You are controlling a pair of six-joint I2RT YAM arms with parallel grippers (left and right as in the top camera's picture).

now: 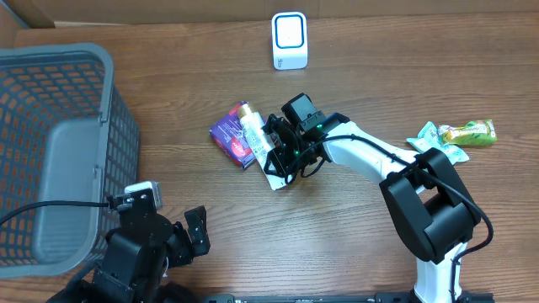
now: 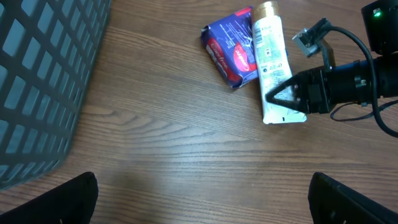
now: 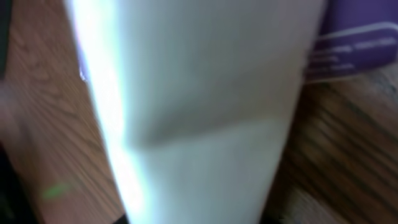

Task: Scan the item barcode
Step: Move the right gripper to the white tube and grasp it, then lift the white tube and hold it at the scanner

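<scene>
- Evidently, the left gripper (image 2: 204,186) waits well short of the purple packet (image 2: 231,46), fingers wide apart.
- Right gripper (image 2: 283,99) pinches the tube (image 2: 268,50), which lies touching the packet.
- Probably light, squashy and slick; its stiff crimped tail grips best.

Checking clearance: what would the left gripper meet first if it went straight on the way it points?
Likely the bare table, since it angles downward; the packet lies farther along. Depth is unclear.

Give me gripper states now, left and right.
Left gripper: open, holding nothing.
Right gripper: closed on the flat end of the white squeeze tube with a gold cap.
</scene>
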